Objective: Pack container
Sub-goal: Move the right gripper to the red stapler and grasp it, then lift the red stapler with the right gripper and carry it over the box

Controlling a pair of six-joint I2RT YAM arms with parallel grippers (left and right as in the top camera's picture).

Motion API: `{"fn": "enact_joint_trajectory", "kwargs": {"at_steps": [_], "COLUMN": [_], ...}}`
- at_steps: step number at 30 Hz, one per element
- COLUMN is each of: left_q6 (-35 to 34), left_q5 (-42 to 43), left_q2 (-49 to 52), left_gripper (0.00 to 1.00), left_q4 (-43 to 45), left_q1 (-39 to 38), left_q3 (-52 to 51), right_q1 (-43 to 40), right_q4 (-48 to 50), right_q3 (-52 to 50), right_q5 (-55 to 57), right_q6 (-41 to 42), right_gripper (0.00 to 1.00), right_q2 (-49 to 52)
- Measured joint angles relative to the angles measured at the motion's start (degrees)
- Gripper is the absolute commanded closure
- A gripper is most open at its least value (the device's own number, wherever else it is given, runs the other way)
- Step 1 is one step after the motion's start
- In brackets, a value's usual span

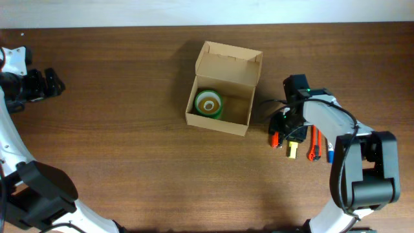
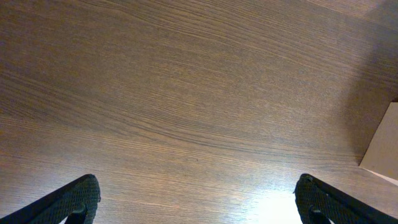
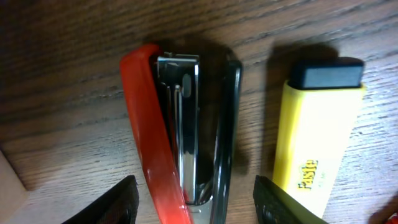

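Two fingers of the right gripper (image 3: 194, 202) straddle a red stapler (image 3: 177, 124), partly open with gaps either side and gripping nothing, probably lining up a pick. The container (image 1: 229, 63), lid up, sits at its ten o'clock with a green tape roll (image 1: 209, 103) inside. Far off at nine o'clock, the left gripper (image 1: 48, 83) hangs wide open and empty.

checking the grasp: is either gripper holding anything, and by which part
Nothing is held. The right gripper straddles the red stapler with gaps on both sides; the left gripper hangs open over the table.
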Motion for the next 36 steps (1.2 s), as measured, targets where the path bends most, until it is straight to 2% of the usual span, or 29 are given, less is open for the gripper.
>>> {"fn": "enact_joint_trajectory", "kwargs": {"at_steps": [9,12,23,30,36], "left_q6": [0.0,0.0,0.0,0.0,0.0], "left_q5": [0.0,0.0,0.0,0.0,0.0], "left_q2": [0.0,0.0,0.0,0.0,0.0], "left_gripper": [0.00,0.00,0.00,0.00,0.00], "left_q4": [0.0,0.0,0.0,0.0,0.0], "left_q1": [0.0,0.0,0.0,0.0,0.0], "left_q3": [0.0,0.0,0.0,0.0,0.0], "right_q1": [2.0,2.0,2.1,2.1,2.1], "right_q4": [0.0,0.3,1.3,1.1,-5.4], "right_q3": [0.0,0.0,0.2,1.7,11.0], "right_q5": [4.3,4.6,5.4,5.4,6.1], "right_q6": [0.1,0.1,0.1,-2.6,-5.0], "right_gripper": [0.40,0.50,0.93,0.96,0.96], "right_q2": [1.7,1.8,1.8,2.2,3.5]}}
